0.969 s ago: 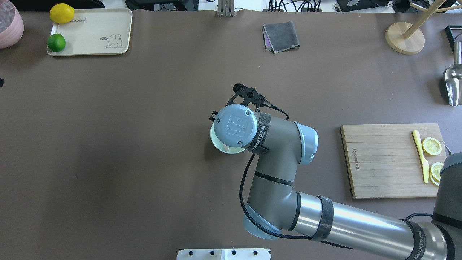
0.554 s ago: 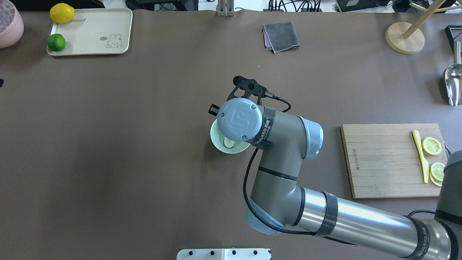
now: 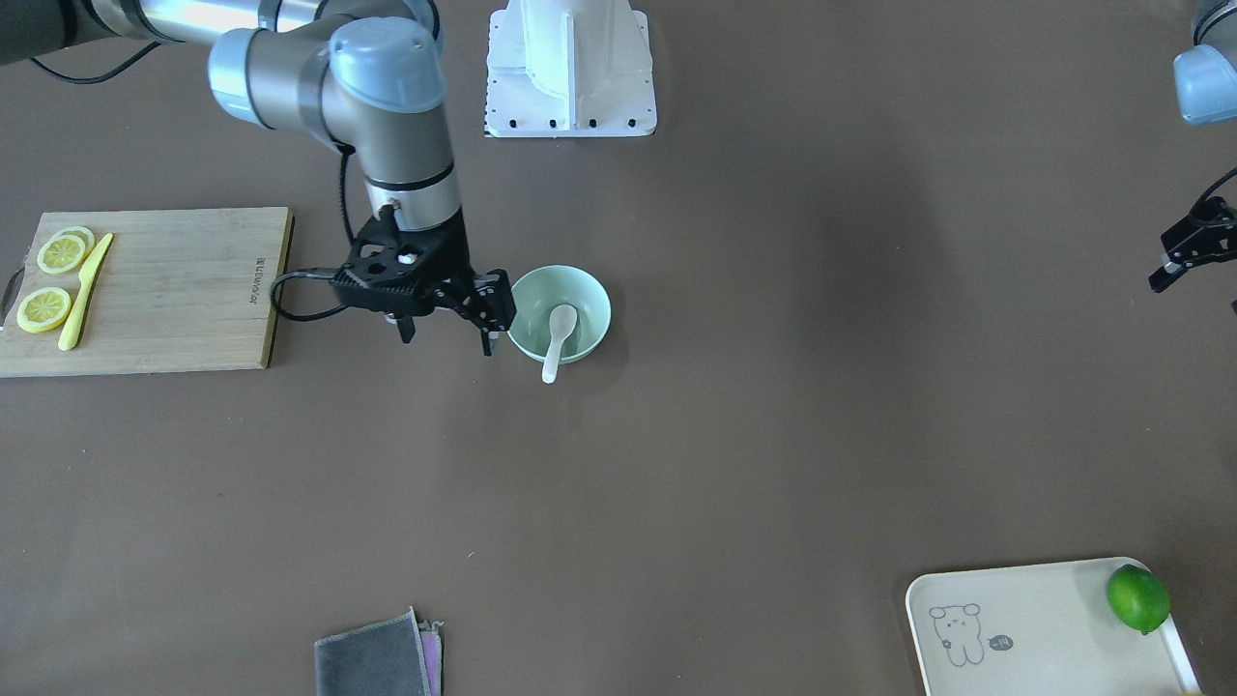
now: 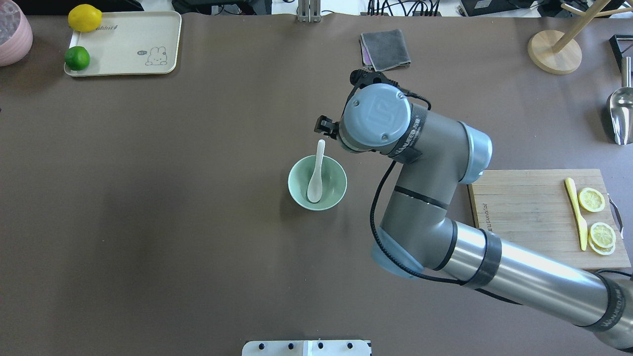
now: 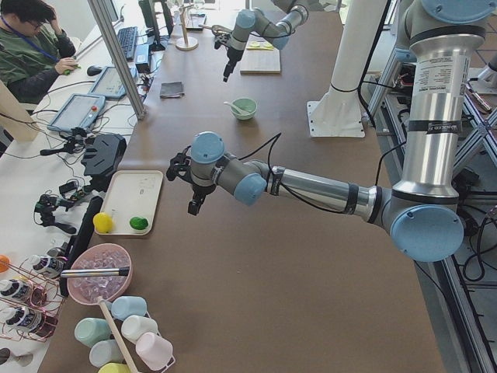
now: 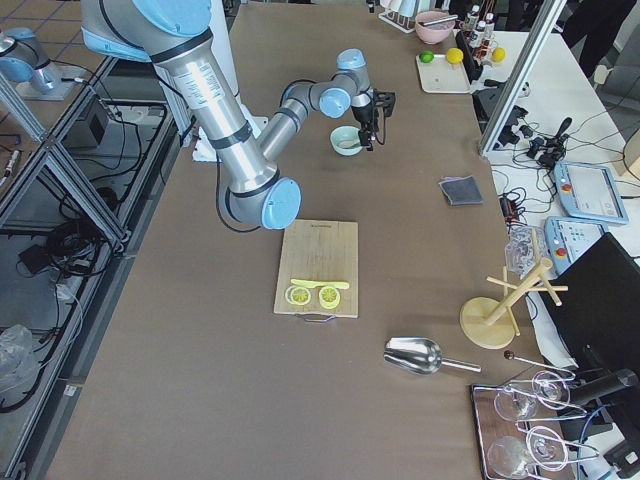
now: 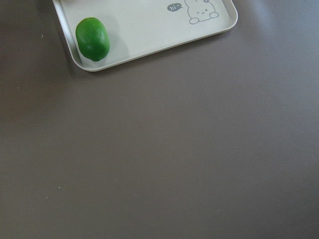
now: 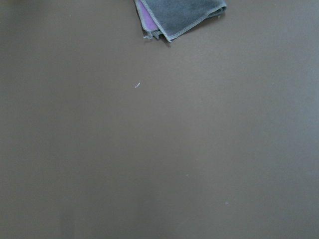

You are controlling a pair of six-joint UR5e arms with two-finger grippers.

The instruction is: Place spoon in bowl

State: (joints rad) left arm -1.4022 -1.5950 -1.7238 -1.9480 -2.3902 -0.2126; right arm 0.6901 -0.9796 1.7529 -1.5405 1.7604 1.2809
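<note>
overhead looks forward and down on the table (image 4: 148,222); front view faces it from across, steeply. both share the bowl (image 4: 334,185). side views look along from each end. wrist views hang close above.

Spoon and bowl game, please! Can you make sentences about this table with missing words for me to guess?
1. Inside the green bowl lies a white ____.
2. The right gripper beside the bowl is ____ and holds nothing.
3. On the cream tray sit a yellow lemon and a green ____.
4. The yellow knife lies on the wooden cutting ____.

Missing words: spoon; open; lime; board.
</note>
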